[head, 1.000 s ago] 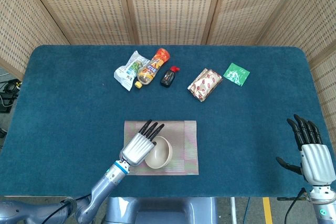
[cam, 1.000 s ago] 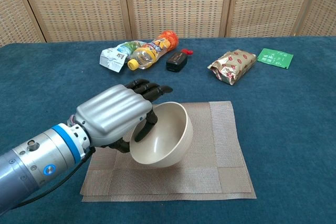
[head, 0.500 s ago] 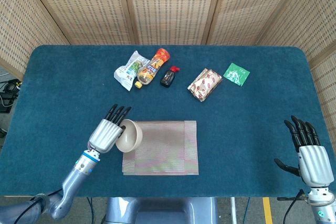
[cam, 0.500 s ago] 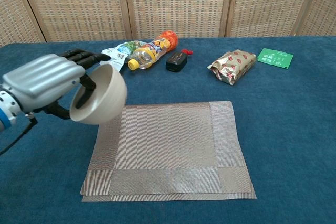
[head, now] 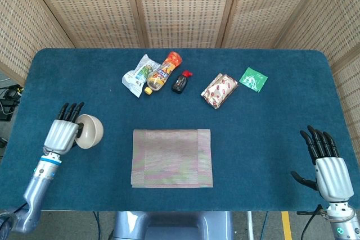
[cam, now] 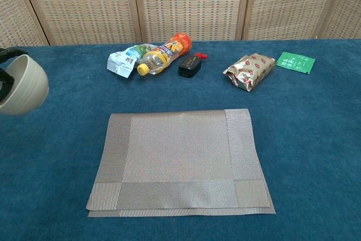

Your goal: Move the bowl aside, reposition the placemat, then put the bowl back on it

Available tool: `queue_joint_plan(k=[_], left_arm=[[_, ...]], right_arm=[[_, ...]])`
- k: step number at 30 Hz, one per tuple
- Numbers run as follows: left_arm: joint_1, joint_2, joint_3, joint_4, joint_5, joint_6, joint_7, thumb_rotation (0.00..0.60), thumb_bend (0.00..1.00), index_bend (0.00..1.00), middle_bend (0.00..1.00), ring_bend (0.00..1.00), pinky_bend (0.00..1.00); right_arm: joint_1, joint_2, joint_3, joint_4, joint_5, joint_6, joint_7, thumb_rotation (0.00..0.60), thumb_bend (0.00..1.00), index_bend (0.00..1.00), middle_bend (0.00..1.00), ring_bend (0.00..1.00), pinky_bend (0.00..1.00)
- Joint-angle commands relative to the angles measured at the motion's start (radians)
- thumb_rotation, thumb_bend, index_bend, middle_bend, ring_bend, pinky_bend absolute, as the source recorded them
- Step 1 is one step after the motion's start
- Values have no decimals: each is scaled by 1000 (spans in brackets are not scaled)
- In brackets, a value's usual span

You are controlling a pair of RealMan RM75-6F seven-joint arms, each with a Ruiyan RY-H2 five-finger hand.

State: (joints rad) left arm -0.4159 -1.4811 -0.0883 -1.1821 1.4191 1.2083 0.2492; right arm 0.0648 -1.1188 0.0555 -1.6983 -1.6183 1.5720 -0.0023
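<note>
We now hold the bowl (head: 89, 131) in left hand (head: 63, 133), fingers gripping it, moved well left of placemat (head: 172, 157), w/ mat now bare. Right hand (head: 328, 168) idle, fingers spread, empty.

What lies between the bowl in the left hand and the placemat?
Only bare blue tablecloth separates the bowl, held by the left hand, from the placemat; the head view shows it best.

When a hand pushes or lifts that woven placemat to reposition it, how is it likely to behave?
The placemat lies thin and flat on the carpeted table, so it probably flexes and droops if lifted by one edge. Its near edge shows a second layer underneath, so the layers may slide apart. The cloth beneath likely drags on it, making it bunch when pushed.
</note>
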Motion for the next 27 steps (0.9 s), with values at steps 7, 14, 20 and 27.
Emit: queue_joint_plan(k=[7, 14, 20, 27], left_arm=[[36, -28, 37, 205, -32, -67, -150, 600, 419, 695, 0, 0, 0], [39, -65, 61, 289, -25, -106, -192, 600, 419, 690, 0, 0, 0], [40, -92, 76, 327, -13, -122, -194, 600, 419, 675, 0, 0, 0], [42, -94, 79, 335, -11, -131, -202, 600, 337, 471, 0, 0, 0]], right_arm=[[-1, -9, -3, 0, -5, 1, -21, 600, 19, 0, 0, 0, 0], [-1, -11, -2, 0, -5, 1, -25, 600, 19, 0, 0, 0, 0], [-3, -7, -2, -2, -6, 7, -16, 600, 19, 0, 0, 0, 0], [-3, -5, -1, -1, -5, 7, -13, 600, 19, 0, 0, 0, 0]])
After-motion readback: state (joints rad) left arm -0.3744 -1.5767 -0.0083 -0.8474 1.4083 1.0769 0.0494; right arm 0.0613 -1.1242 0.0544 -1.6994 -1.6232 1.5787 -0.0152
